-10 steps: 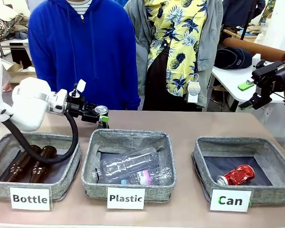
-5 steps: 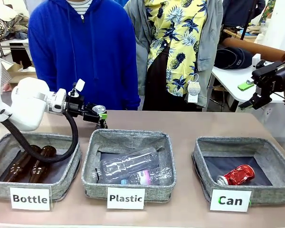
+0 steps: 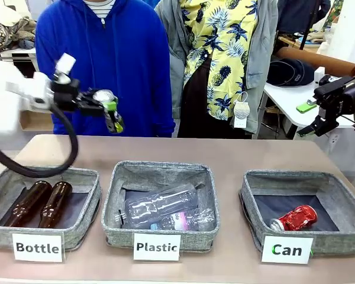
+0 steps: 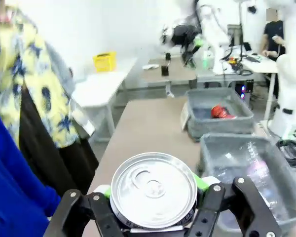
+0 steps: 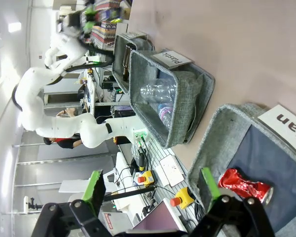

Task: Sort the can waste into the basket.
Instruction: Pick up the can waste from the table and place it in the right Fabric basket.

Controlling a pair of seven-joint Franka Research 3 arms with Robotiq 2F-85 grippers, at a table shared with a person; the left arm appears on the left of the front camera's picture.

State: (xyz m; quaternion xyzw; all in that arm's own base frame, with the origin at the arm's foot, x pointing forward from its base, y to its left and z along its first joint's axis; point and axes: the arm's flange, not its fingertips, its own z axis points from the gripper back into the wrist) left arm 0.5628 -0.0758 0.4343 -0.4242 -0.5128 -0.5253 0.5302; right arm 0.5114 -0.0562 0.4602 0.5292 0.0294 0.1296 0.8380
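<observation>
My left gripper (image 3: 110,110) is shut on the slim black can (image 3: 113,118), held high above the table's far left in front of a person in a blue hoodie. In the left wrist view the can's silver top (image 4: 153,189) sits between my fingers (image 4: 104,217). The crushed red can (image 3: 294,218) lies in the grey "Can" basket (image 3: 249,198) at the right front; it also appears as the red can (image 5: 246,187) in the basket (image 5: 226,124). My right gripper (image 3: 313,119) hovers open past the table's right edge, with nothing between its green pads (image 5: 94,184).
The "Plastic" basket (image 3: 115,204) in the middle holds clear bottles (image 3: 161,206). The "Bottle" basket (image 3: 90,204) at the left holds two brown bottles (image 3: 40,202). Two people stand at the far side. Bare tabletop runs behind the baskets.
My left arm has risen and swung left, lifting the black can from table height behind the Plastic basket to well above it. The right arm has not moved.
</observation>
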